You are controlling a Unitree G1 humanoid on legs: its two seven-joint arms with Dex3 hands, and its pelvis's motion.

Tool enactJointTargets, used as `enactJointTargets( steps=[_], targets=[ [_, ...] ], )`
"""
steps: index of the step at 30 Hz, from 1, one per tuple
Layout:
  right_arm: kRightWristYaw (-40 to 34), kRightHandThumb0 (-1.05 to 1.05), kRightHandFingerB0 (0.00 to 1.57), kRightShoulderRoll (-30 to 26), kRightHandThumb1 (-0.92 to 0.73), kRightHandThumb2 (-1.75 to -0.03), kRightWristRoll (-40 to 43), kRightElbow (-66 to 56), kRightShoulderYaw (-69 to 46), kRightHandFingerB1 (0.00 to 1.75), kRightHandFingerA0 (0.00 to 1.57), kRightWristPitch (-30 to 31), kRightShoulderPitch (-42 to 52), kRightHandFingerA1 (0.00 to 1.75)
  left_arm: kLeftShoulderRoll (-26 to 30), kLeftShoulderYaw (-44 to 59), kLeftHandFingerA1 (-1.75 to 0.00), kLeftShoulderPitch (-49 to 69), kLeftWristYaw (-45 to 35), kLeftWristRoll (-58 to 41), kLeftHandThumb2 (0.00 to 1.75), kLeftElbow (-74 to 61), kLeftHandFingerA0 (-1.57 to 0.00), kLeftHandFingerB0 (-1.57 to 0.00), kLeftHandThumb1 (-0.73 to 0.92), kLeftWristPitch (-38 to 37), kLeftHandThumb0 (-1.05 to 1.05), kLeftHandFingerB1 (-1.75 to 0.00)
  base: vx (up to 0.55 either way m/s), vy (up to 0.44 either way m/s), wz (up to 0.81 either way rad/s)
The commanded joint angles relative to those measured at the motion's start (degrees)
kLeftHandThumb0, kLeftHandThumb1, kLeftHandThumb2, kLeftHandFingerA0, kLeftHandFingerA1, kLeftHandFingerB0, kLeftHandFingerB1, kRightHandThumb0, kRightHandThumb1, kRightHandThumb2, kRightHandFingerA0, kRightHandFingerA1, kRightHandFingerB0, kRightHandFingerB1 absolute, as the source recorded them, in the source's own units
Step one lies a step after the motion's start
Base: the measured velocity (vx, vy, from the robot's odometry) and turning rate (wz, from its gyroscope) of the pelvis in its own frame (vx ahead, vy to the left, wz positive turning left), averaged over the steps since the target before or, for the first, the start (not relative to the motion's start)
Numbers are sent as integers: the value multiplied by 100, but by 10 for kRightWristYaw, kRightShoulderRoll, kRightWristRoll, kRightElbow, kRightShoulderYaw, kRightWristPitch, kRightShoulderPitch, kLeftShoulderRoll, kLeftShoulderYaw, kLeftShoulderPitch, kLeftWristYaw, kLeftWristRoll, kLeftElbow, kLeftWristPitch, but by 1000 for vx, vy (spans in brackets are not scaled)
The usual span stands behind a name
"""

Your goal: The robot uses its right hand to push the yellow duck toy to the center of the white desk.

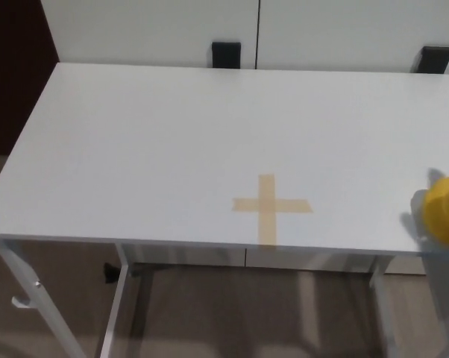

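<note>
**Duck at the desk's right edge**

We see the yellow duck toy (444, 211) at about four o'clock on the white desk (150, 142), partly cut off by the picture's right border. A tan tape cross (270, 206) lies toward six o'clock, well apart from the duck. Neither of our hands shows, so we cannot tell how their fingers stand.

The yellow duck toy (444, 211), with its orange beak pointing right, stands upright near the front right edge of the white desk (157, 142), partly cut by the picture's border.
</note>
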Motion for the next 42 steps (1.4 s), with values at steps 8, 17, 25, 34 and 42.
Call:
enactJointTargets(
  steps=[8, 17, 25, 34, 42],
  targets=[
    [-13, -73, 6, 59, -74, -116, -29, 73, 39, 30, 0, -12, -21, 31, 5, 1, -42, 1, -1, 0, 59, 0, -60, -79, 64, -17, -23, -49, 0, 0, 0],
    [-50, -80, 8, 100, -92, -76, -29, 117, 35, 27, 6, -28, -28, 32, 2, -6, -44, 2, 1, 4, 59, 3, -66, -77, 63, -17, -25, -48, 0, 0, 0],
    [-93, -79, 12, 152, -81, -117, -19, 136, 19, 30, 0, -47, -21, 33, 3, -7, -48, 5, -4, 3, 60, 0, -71, -75, 67, -20, -24, -49, 0, 0, 0],
    [-123, -84, 14, 187, -92, -77, -18, 122, 4, 34, 7, -56, -17, 40, 3, -17, -50, 12, 0, 11, 61, -5, -71, -73, 67, -21, -23, -48, 0, 0, 0],
    [-141, -35, 0, 231, -54, -114, -11, 107, -4, 49, 0, -49, -14, 51, -4, -21, -52, 12, 7, 8, 61, 6, -74, -77, 68, -16, -21, -49, 0, 0, 0]
  ],
)
